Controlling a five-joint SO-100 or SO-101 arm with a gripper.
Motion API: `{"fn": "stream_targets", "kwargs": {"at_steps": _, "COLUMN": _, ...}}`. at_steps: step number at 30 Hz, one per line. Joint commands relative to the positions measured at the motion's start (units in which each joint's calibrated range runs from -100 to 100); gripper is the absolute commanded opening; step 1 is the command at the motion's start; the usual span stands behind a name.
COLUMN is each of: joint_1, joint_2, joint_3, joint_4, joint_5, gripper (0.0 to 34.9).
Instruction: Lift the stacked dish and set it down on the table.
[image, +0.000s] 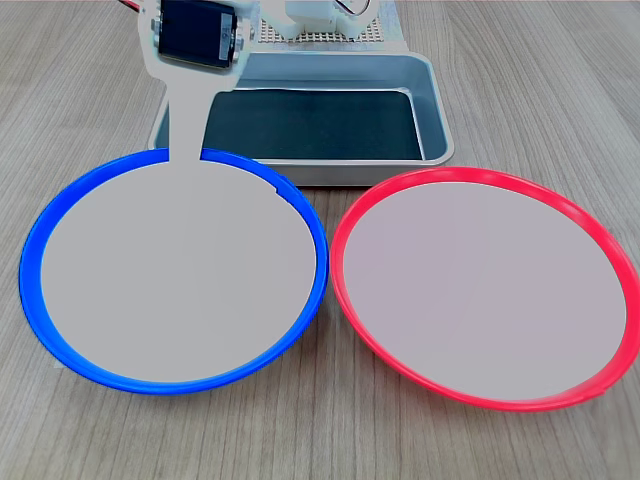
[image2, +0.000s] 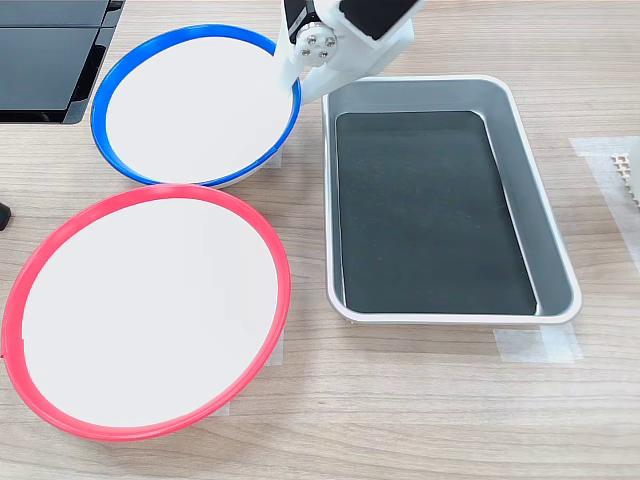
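- You are looking at the blue-rimmed dish (image: 175, 285) sitting on the table (image: 560, 90), at the first exterior view's left, and no longer stacked on anything.
- The red-rimmed dish (image: 485, 290) is lying just beside it, at the first exterior view's right; the two rims are nearly touching, and I cannot tell whether they actually meet.
- In the second exterior view the blue-rimmed dish (image2: 195, 105) is sitting above the red-rimmed dish (image2: 145, 315), both to the left of the grey metal tray (image2: 555, 250).
- Your gripper (image: 185, 120) is reaching down to the far edge of the blue-rimmed dish, its flat white finger (image: 186, 135) overlapping the rim in the first exterior view.
- In the second exterior view the gripper (image2: 290, 75) is hovering at the dish's rim on the tray side.
- You are not getting a clear look at the jaws: only one finger is showing, so I cannot tell whether they are clamped on the rim or parted.
- The grey metal tray (image: 435, 110) is standing behind both dishes in the first exterior view, its dark bottom bare.
- Pale tape strips (image2: 535, 345) are lying on the table by the tray's corner.
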Motion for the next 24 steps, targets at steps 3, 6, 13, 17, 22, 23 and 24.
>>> {"fn": "stream_targets", "kwargs": {"at_steps": 3, "joint_1": 0.02, "joint_2": -0.81, "joint_3": -0.75, "joint_4": 0.86, "joint_5": 1.12, "gripper": 4.4}}
{"fn": "stream_targets", "kwargs": {"at_steps": 6, "joint_1": 0.40, "joint_2": -2.43, "joint_3": -1.30, "joint_4": 2.68, "joint_5": 1.47, "gripper": 7.5}}
{"fn": "stream_targets", "kwargs": {"at_steps": 13, "joint_1": 1.15, "joint_2": -11.98, "joint_3": 0.43, "joint_4": 9.78, "joint_5": 2.64, "gripper": 6.6}}
{"fn": "stream_targets", "kwargs": {"at_steps": 17, "joint_1": -0.26, "joint_2": -25.88, "joint_3": 6.35, "joint_4": 14.40, "joint_5": 3.22, "gripper": 4.8}}
{"fn": "stream_targets", "kwargs": {"at_steps": 22, "joint_1": -6.94, "joint_2": -46.95, "joint_3": 18.73, "joint_4": 10.77, "joint_5": -2.64, "gripper": 0.1}}
{"fn": "stream_targets", "kwargs": {"at_steps": 23, "joint_1": -8.45, "joint_2": -51.04, "joint_3": 22.92, "joint_4": 7.55, "joint_5": -4.49, "gripper": 0.1}}
{"fn": "stream_targets", "kwargs": {"at_steps": 24, "joint_1": -9.11, "joint_2": -53.26, "joint_3": 25.19, "joint_4": 5.82, "joint_5": -5.57, "gripper": 0.1}}
